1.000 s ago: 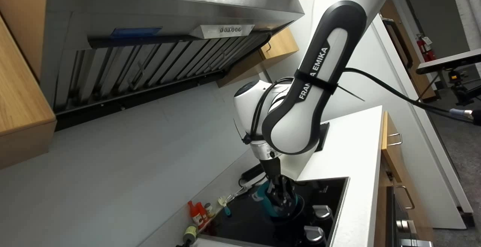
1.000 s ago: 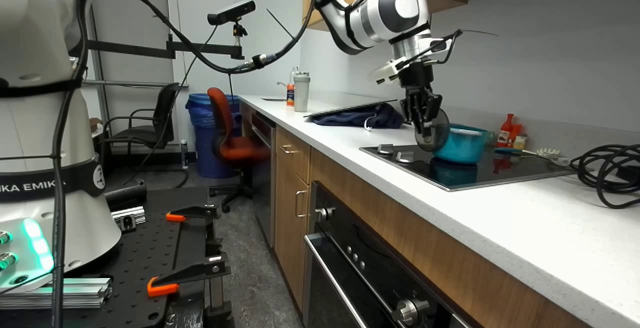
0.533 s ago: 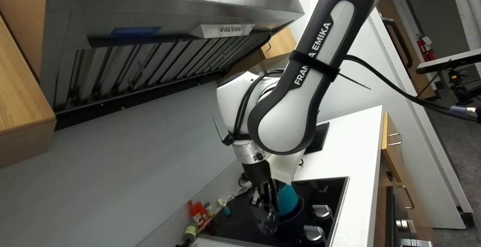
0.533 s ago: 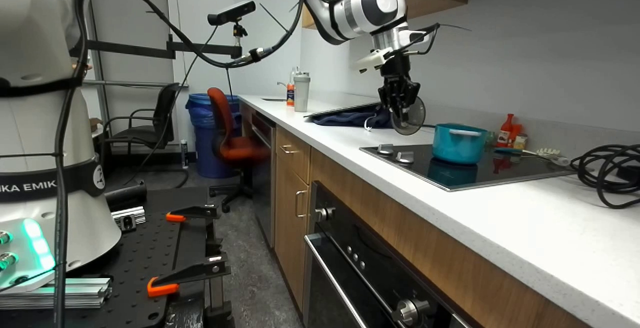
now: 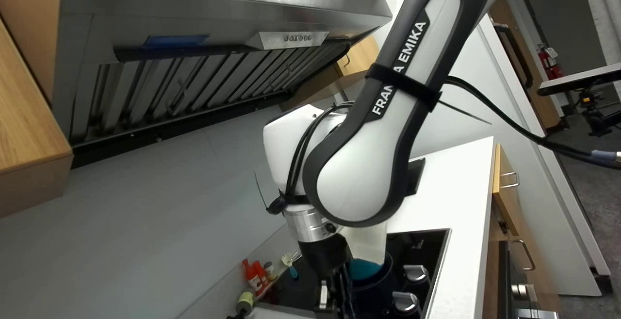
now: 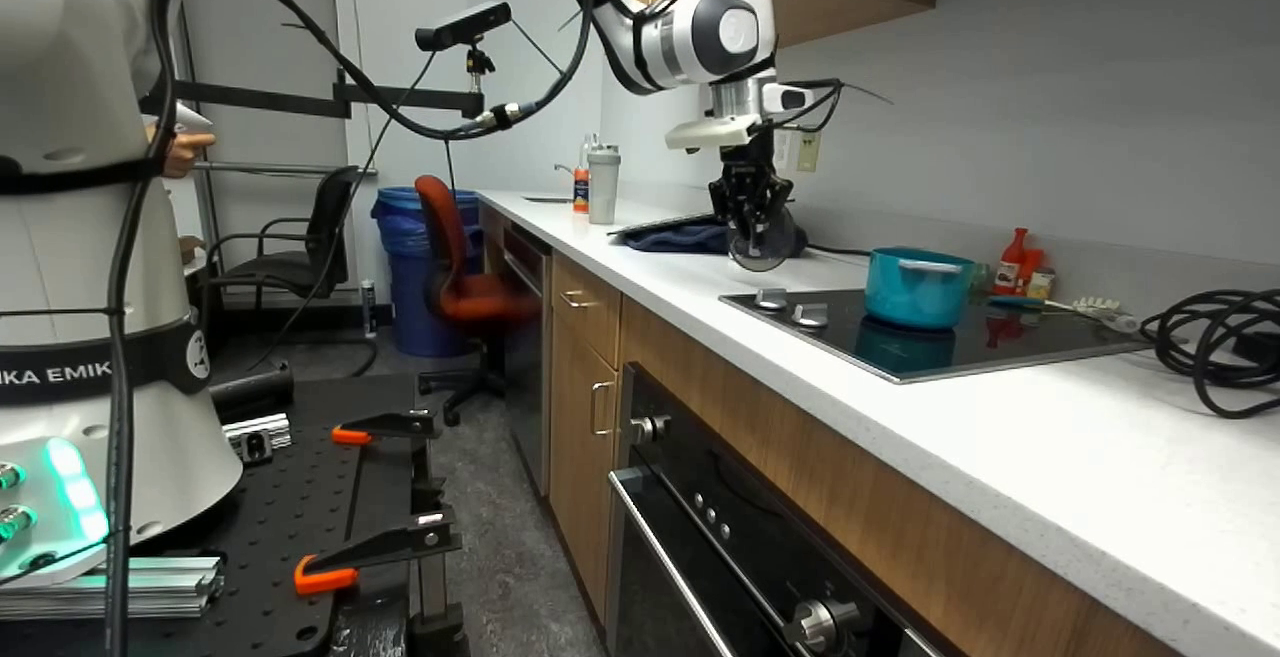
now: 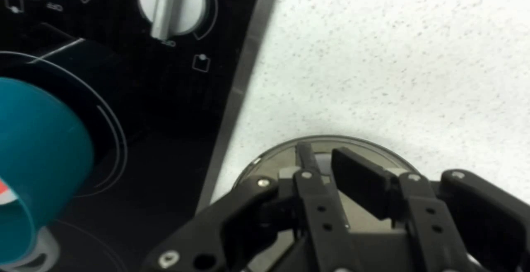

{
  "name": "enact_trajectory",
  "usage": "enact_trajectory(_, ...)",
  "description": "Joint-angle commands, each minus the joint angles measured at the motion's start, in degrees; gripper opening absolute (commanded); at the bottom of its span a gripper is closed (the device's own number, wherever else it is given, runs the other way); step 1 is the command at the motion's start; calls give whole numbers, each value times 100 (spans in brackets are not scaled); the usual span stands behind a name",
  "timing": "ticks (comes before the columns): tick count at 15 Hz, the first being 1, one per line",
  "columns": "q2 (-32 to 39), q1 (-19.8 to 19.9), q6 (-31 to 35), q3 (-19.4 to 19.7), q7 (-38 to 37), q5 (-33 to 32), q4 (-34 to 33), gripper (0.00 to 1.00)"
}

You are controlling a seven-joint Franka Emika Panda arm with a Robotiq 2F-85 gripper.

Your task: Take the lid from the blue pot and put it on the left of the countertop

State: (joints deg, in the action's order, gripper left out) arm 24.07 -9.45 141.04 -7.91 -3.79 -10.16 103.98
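Here's our tool point(image 7: 324, 156) gripping the lid point(image 6: 770, 252), and the pot point(image 6: 918, 292) stands uncovered on the cooktop point(image 6: 1010, 347). We have the lid at a steep tilt over the white surface point(image 7: 385, 65), just beside the cooktop's metal trim point(image 7: 238, 92); whether its rim clears or touches, we can't tell. Now watch the danger! Lower it at this slant and we'd expect one edge to land first, twisting the lid in the grip or springing it loose. Let go too high and it drops, perhaps rolling or cracking, since it looks like glass. Release too close to the trim and it could rest half on it, rocking. Go too far the opposite way and we may be setting it on the dark cloth point(image 6: 675, 240) instead.
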Motion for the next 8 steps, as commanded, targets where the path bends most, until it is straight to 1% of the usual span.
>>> enact_trajectory(1,197,-95,-205,-134,465,210,-183,5)
enact_trajectory(4,324,-199,-268,-169,583,124,-255,5)
enact_trajectory(5,360,-241,-276,-160,615,75,-279,43)
enact_trajectory(6,381,-276,-267,-151,632,55,-300,44)
enact_trajectory(8,404,-326,-315,-154,688,49,-334,58)
